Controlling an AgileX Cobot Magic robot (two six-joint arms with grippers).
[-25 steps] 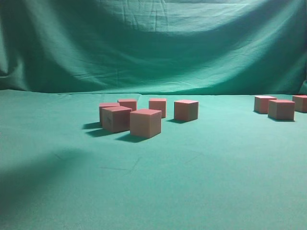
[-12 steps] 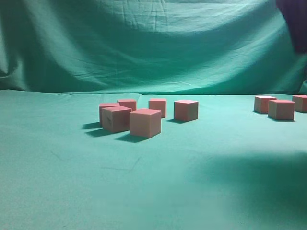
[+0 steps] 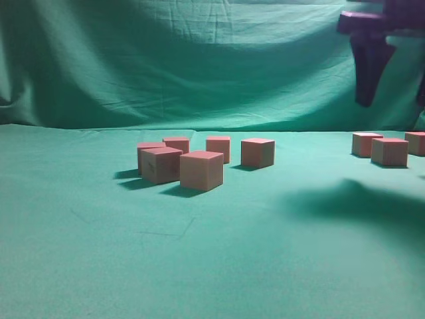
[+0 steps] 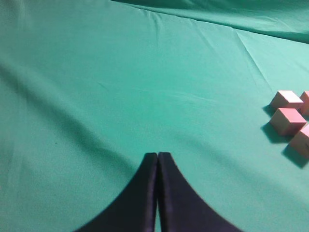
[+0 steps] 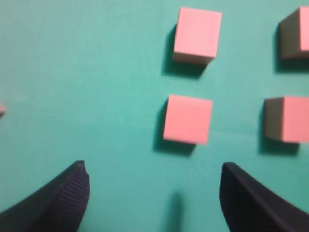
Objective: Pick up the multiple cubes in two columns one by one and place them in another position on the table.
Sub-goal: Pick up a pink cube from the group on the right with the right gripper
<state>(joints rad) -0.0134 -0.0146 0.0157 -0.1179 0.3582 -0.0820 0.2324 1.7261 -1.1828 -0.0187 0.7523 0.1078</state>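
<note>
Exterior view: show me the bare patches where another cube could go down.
The green cloth table is bare across the whole near side, and between the central group of small pinkish-red cubes and the right-edge cluster. Both clusters are crowded; the open right gripper hangs above the right one.

Staged robot test setup, lab-like, no domestic or shop fittings. Counter [image 3: 199,266] wrapped in wrinkled green cloth; matching green drape [image 3: 199,60] fills whole background at 12 o'clock. Only props: plain pinkish-red cubes [image 3: 201,170], one cluster near centre, another at 3 o'clock. Dark robot claw [image 3: 392,63] hangs at 2 o'clock.
</note>
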